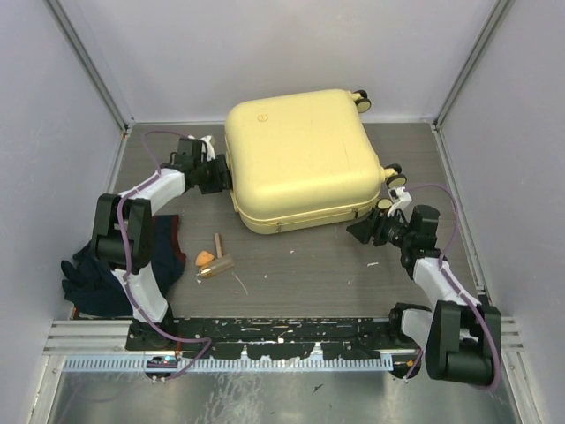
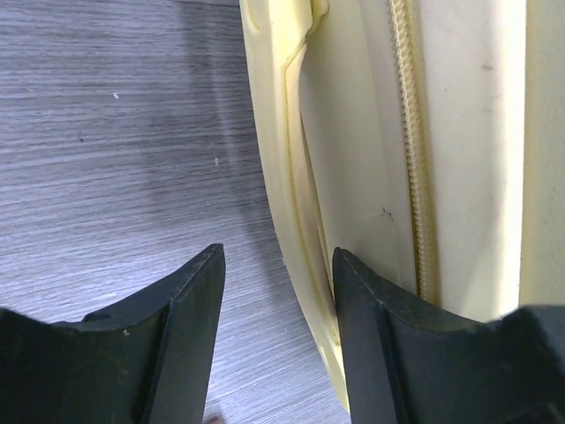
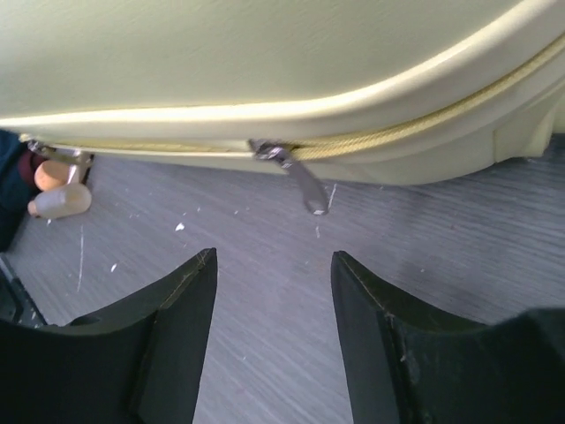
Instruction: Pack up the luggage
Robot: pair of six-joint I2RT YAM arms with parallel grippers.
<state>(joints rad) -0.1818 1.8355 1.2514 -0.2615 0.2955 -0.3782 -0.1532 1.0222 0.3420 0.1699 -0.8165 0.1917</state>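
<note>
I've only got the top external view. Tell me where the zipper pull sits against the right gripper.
Observer: The metal zipper pull hangs from the luggage seam, in line with the gap of the right gripper but beyond its fingertips, untouched.
Operator: Now report the left side.
Observer: The left gripper straddles the carry handle of the luggage, jaws open; the finger on the table side stands clear of it.

The left arm [image 1: 154,187] and right arm [image 1: 437,278] have white shells, black joints and thin purple cables [image 1: 165,133]. The left pincer [image 2: 278,265] and right pincer [image 3: 274,265] are matte black with wedge-shaped fingers [image 3: 177,327].
</note>
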